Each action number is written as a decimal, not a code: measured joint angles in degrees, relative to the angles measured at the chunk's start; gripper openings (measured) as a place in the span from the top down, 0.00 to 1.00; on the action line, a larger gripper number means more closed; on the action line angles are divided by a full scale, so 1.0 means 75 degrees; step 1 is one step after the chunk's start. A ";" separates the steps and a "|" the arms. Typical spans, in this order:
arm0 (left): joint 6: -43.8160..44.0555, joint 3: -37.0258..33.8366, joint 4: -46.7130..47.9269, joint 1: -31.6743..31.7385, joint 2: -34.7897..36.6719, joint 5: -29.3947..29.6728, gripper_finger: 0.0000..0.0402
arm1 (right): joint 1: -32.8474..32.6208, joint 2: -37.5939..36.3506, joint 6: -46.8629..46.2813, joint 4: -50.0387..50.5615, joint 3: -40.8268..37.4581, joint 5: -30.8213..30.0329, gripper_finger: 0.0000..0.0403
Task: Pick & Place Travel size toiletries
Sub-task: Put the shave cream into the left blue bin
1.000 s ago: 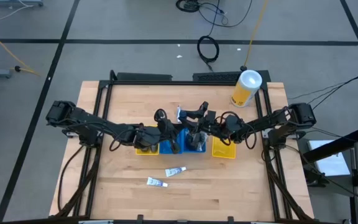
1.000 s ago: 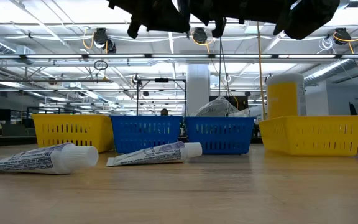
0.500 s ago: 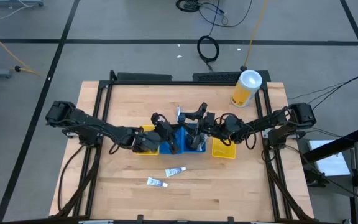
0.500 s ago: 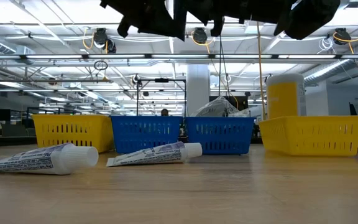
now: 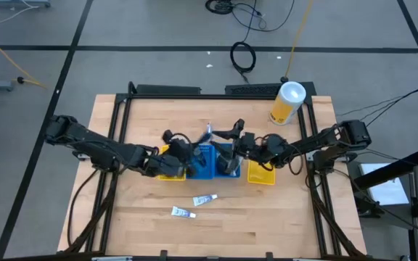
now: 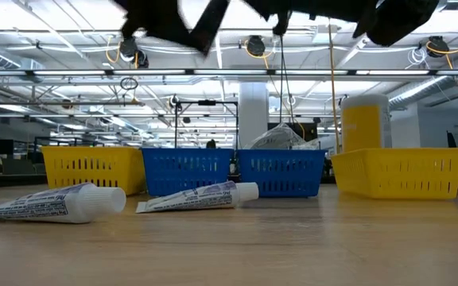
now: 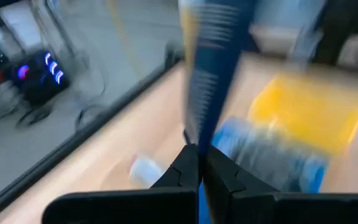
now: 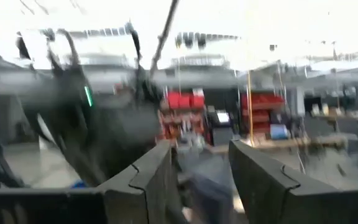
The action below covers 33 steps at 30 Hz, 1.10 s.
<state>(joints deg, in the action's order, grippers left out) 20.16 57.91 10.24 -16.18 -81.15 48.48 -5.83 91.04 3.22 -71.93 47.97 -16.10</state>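
Three tubes left on the desk, two on the near side of the bins and one on the far side; left claw nearer.

Left claw (image 5: 171,138) hangs above the left blue bin, clenched, with what looks like a dark navy packet (image 7: 211,81) pinched upright between its fingers. Right claw (image 5: 232,135) hangs over the right blue bin (image 5: 227,171), fingers apart, nothing visibly held. The upper tube (image 5: 205,199) and lower tube (image 5: 182,212) on the near side lie flat on bare wood, well clear of the bins, toward the near desk edge from both claws. Long axes run roughly left-right, the upper one tilted a little; upper cap points right, lower cap too. My read: left arm has the shorter reach, after it drops the packet.
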 joint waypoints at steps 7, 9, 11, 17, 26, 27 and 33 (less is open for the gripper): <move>0.1417 0.0002 0.2071 -0.0189 0.0141 -0.0144 1.00 | -0.0170 -0.0474 0.0502 0.0089 -0.0171 -0.0010 0.62; 0.1764 -0.0038 0.2573 -0.0221 0.0107 -0.0402 1.00 | -0.0210 -0.0562 0.0615 -0.0086 -0.0130 -0.0027 0.62; 0.1938 -0.0030 0.2623 -0.0242 0.0100 -0.0673 1.00 | -0.0267 -0.0777 0.0706 0.0024 -0.0232 -0.0030 0.63; 0.2266 -0.0020 0.2696 -0.0244 0.0079 -0.1624 1.00 | -0.0309 -0.0936 0.0698 0.0362 -0.0303 -0.0049 0.64; 0.2743 -0.0032 0.2621 -0.0100 -0.0578 -0.2201 1.00 | -0.0311 -0.1004 0.0641 0.1258 -0.0307 -0.0060 0.64; 0.2812 -0.0034 0.2597 -0.0059 -0.0630 -0.2290 1.00 | -0.0311 -0.1004 0.0638 0.1319 -0.0307 -0.0059 0.64; 0.3144 -0.0035 0.2639 0.0179 -0.0792 -0.2751 1.00 | -0.0311 -0.1002 0.0635 0.1544 -0.0304 -0.0069 0.64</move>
<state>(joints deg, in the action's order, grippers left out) 43.74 57.65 30.03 -14.84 -87.09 27.84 -8.16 83.53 7.99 -60.35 45.69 -16.62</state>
